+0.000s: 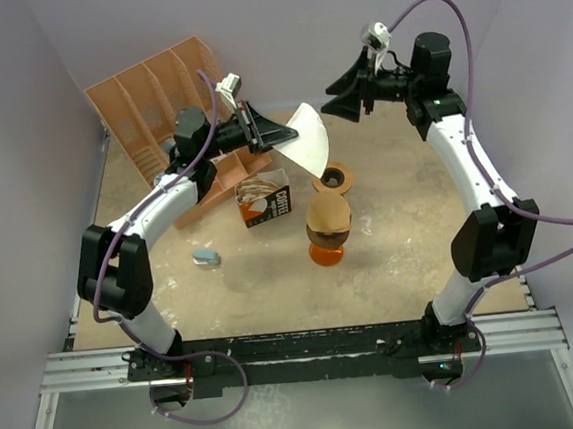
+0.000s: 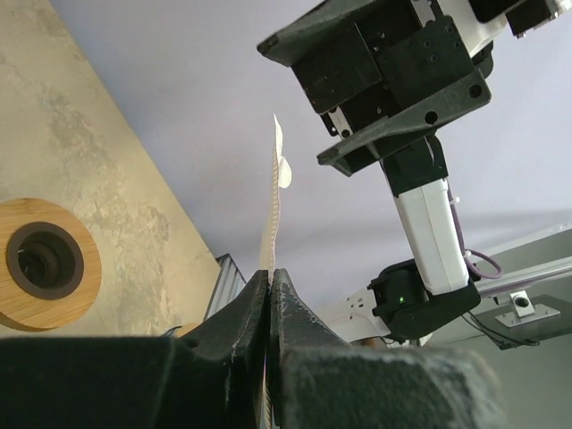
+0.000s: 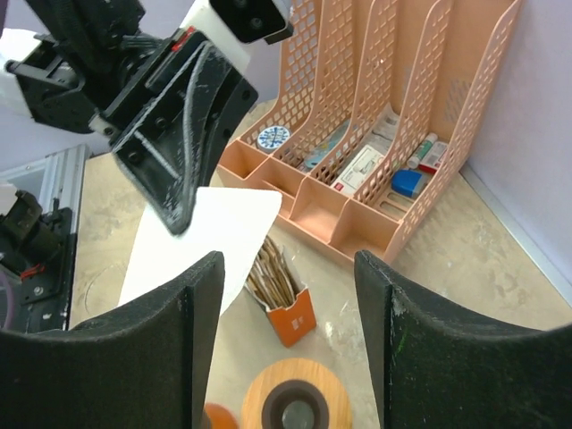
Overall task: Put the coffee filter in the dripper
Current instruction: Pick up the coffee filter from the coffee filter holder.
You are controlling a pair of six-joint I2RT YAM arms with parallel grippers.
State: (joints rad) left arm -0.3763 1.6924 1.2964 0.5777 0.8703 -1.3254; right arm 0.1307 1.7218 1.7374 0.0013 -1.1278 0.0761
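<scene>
Left gripper [image 2: 270, 286] clamps white paper filter [image 1: 308, 140]; right gripper [image 1: 337, 102] apart, empty. Filter still flat, beside round wooden dripper [image 1: 334, 178].

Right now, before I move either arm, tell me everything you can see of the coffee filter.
The coffee filter is a white, fan-shaped piece of thin paper, lying flat on itself, with a rounded outer edge and a small rounded tab along one side. It is off the table, held in the air and pinched at one edge by the shut jaws of the left gripper. Nothing else appears to touch it. From above it hangs beside the wooden ring, not in it.
</scene>
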